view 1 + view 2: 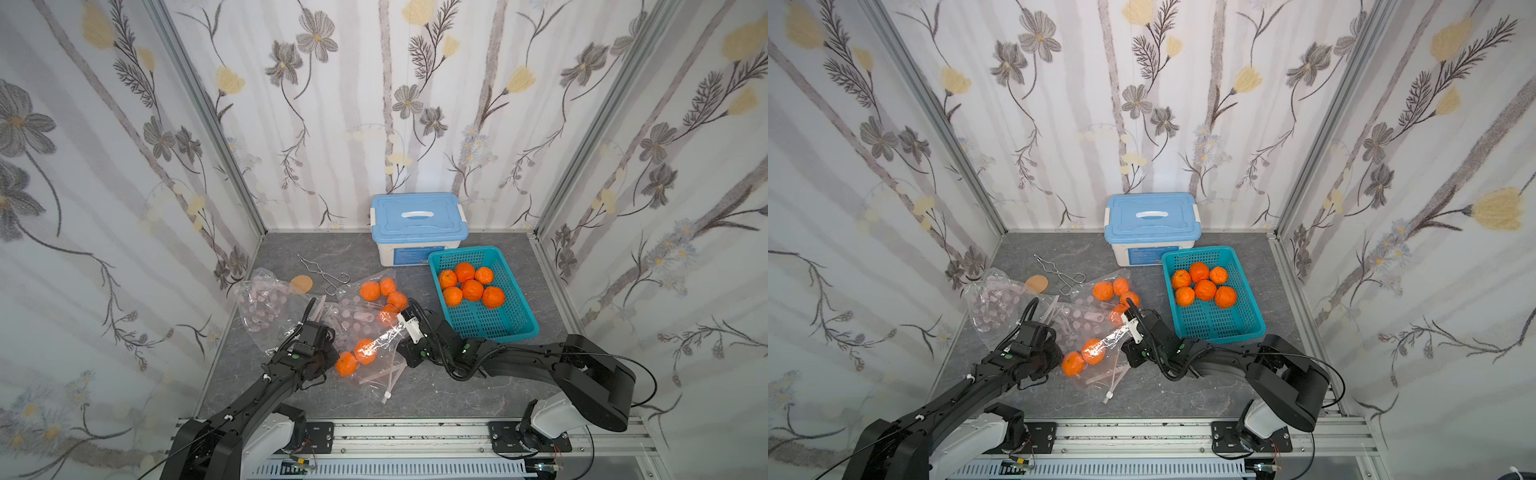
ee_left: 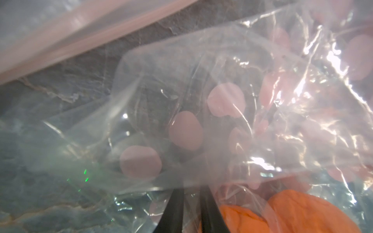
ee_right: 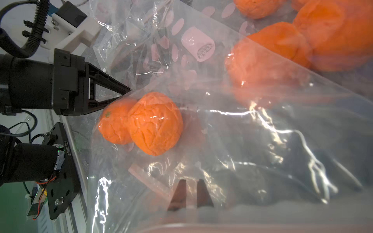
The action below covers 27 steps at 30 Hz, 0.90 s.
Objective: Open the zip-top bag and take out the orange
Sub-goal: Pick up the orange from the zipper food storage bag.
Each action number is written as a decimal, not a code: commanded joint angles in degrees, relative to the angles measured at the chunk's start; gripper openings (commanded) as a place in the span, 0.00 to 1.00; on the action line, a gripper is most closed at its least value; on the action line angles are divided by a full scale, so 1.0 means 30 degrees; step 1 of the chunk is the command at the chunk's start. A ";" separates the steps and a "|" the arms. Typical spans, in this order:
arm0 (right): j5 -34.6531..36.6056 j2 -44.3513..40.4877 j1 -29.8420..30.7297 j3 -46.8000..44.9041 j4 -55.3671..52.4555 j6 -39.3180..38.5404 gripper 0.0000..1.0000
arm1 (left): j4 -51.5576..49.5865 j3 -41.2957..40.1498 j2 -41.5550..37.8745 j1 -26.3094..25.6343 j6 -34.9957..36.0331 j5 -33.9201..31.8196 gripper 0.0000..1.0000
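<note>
A clear zip-top bag with pink dots lies crumpled mid-table, and two oranges sit inside it near the front. My left gripper is shut on the bag's film beside the oranges. In the left wrist view its jaws stand narrow with plastic between them and an orange beside them. My right gripper pinches the film on the bag's right side. In the right wrist view it shows through the plastic, nearly closed, next to the pink zip strip and facing the oranges.
A teal basket with several oranges stands at the right, with a blue-lidded box behind it. Metal tongs and an orange disc lie at the back left. A second dotted bag lies left; another with oranges lies behind.
</note>
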 commanded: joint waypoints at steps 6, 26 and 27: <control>-0.0860 0.1281 0.0321 0.0276 0.2649 -0.0839 0.41 | 0.0642 0.0199 0.0317 0.0026 0.0335 0.0404 0.17; -0.0956 0.6592 0.1537 0.5220 0.3776 -0.2055 0.75 | 0.1786 0.0936 0.1941 -0.0058 0.0994 0.1847 0.16; -0.0747 0.6875 0.1639 0.5427 0.3513 -0.2025 0.75 | 0.1801 0.0925 0.1958 -0.0059 0.1009 0.1847 0.16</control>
